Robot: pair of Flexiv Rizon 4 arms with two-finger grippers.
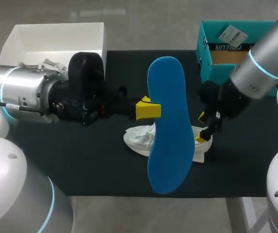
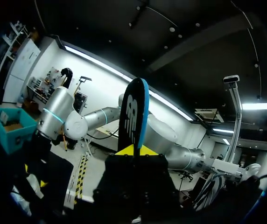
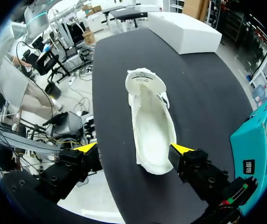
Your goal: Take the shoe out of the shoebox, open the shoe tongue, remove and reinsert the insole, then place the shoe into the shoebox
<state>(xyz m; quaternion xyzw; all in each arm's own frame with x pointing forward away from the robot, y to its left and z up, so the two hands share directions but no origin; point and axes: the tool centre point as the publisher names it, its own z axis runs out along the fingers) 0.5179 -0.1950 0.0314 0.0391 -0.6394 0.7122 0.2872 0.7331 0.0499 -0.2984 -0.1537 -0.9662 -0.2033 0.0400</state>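
Aloft, insole [image 1: 167,121] in left pincer [image 1: 147,108]

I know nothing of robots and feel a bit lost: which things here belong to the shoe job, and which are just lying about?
In the job: blue insole, held in the left tool; white shoe, at the open right tool; teal shoebox.
Lying about: white box; black mat.
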